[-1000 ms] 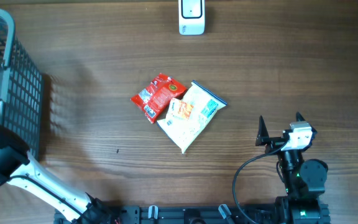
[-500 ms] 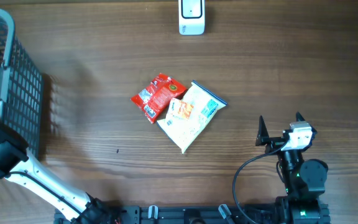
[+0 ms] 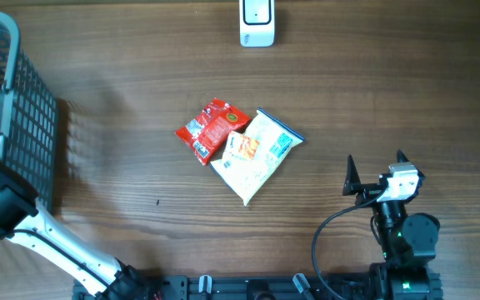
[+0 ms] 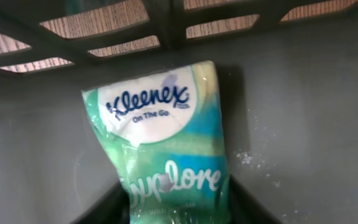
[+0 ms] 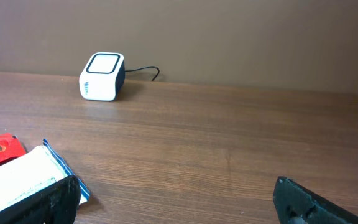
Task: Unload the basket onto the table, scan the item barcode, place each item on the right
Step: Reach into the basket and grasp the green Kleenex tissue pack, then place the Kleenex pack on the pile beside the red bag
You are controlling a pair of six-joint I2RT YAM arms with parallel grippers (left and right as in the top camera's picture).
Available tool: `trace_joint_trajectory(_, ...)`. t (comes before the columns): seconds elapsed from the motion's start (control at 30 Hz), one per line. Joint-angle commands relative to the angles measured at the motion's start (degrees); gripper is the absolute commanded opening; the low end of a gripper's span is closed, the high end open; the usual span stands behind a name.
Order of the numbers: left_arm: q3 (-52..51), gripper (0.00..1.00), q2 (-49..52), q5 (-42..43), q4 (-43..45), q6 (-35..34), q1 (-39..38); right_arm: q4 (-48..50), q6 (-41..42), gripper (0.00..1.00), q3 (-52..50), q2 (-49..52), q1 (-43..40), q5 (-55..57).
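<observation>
1. The Kleenex tissue pack [image 4: 160, 143] lay inside the grey basket [image 3: 32, 125] at the left edge of the tabletop [image 3: 140, 67], leaning against the basket wall with its printed face toward the left wrist camera. No barcode showed on that face.
2. The left gripper [image 4: 176, 205] had just drawn in from fully spread. Its dark fingers now pressed against the pack's lower end from both sides, pinching it.
3. In the overhead view the left arm [image 3: 7, 212] had sunk further into the basket and now hid the green pack that showed there a moment before.
4. That probably meant the pick was being made; lifting the pack out and carrying it to the scanner was not yet done.
5. The white scanner [image 3: 257, 23] stood at the middle of the far edge, well apart from the basket.
6. A red packet [image 3: 212, 129] and a white pouch [image 3: 257, 156] lay touching mid-table, untouched.
7. The right gripper [image 3: 376, 171] hung near the near right corner, jaws spread wide and empty.
</observation>
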Motion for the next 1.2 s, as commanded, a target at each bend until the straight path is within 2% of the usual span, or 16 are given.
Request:
trace_joint_trajectory(0.0,-0.85,0.06,1.44,0.28,-0.11,0.28,0.04,0.13,-0.13,1.0,-0.04,-0.2,-0.17,0.81)
trace_joint_trajectory(0.17,-0.79,0.04,0.15,0.33,-1.53,4.81,-0.02,0.13,-0.15,1.0,-0.04,-0.2,-0.17,0.81)
trace_joint_trajectory(0.3,-0.79,0.04,-5.97,1.73,-2.93,4.74,-0.02,0.13,-0.13,0.99,-0.04,-0.2,-0.17,0.81)
trace_joint_trajectory(0.6,-0.79,0.04,-31.82,27.43,-0.68,3.04,-0.52,0.13,-0.15,1.0,-0.04,-0.2,-0.17,0.81)
trace_joint_trajectory(0.73,-0.79,0.04,-40.15,40.5,-2.69,2.62,-4.02,0.13,-0.15,1.0,-0.04,-0.2,-0.17,0.81)
trace_joint_trajectory(0.8,-0.81,0.04,-43.01,45.72,-6.64,2.62,-9.31,0.13,-0.13,1.0,-0.04,-0.2,-0.17,0.81)
trace_joint_trajectory(0.9,-0.87,0.04,-43.41,45.18,-13.49,6.01,-20.24,0.13,-0.15,1.0,-0.04,-0.2,-0.17,0.81)
trace_joint_trajectory(0.97,-1.25,0.04,-42.25,41.18,-17.18,8.81,-28.09,0.13,-0.15,1.0,-0.04,-0.2,-0.17,0.81)
trace_joint_trajectory(1.07,-4.52,0.04,-39.21,34.23,-21.31,9.33,-42.03,0.13,-0.13,1.0,-0.04,-0.2,-0.17,0.81)
trace_joint_trajectory(1.17,-11.26,0.04,-35.8,30.86,-19.3,9.25,-53.94,0.13,-0.15,1.0,-0.04,-0.2,-0.17,0.81)
